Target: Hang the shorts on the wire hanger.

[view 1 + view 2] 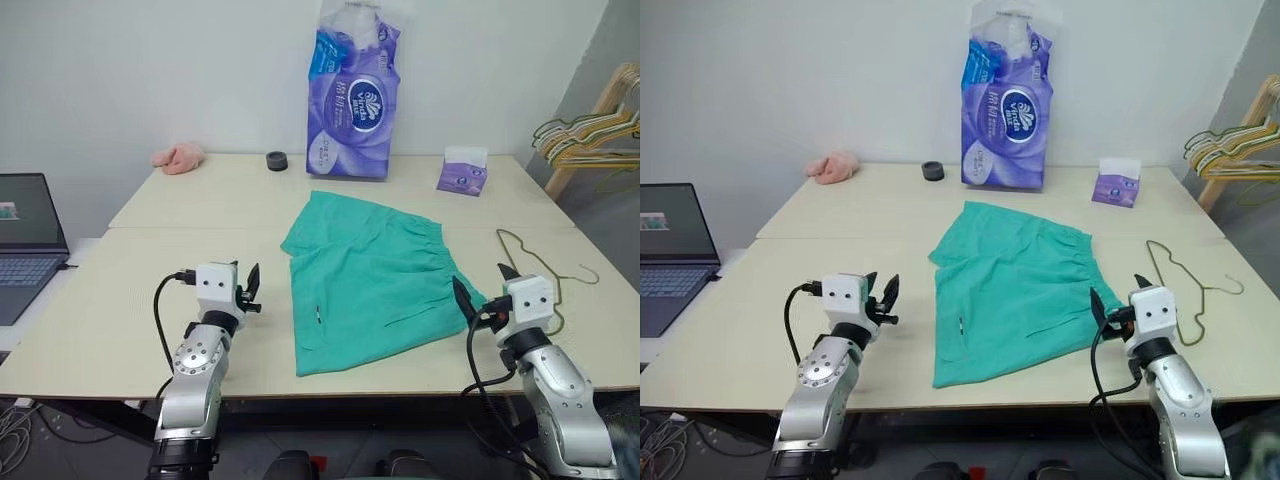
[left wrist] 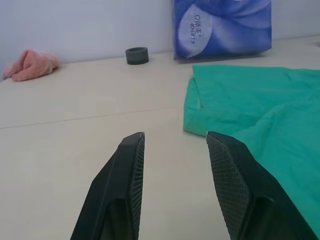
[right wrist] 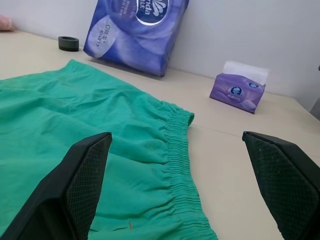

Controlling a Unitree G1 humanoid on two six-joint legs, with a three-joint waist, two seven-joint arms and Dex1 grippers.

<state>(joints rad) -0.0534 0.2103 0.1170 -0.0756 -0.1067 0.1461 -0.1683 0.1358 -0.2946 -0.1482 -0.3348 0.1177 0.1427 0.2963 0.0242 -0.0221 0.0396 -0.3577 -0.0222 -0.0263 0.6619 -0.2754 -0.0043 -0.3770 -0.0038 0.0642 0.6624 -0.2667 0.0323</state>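
Note:
The teal-green shorts lie spread flat on the table, their gathered waistband toward the right. The thin dark wire hanger lies flat on the table just right of the shorts. My left gripper hovers level to the left of the shorts, near the front edge, open with a moderate gap and nothing between its fingers. At the shorts' right front corner my right gripper stands wide open and empty, one finger over the cloth, the hanger just beyond it.
A tall purple tissue-roll pack stands at the back, with a black tape roll and pink fluffy cloth to its left and a small purple tissue box to its right. Laptop far left. Pale hangers on a rack far right.

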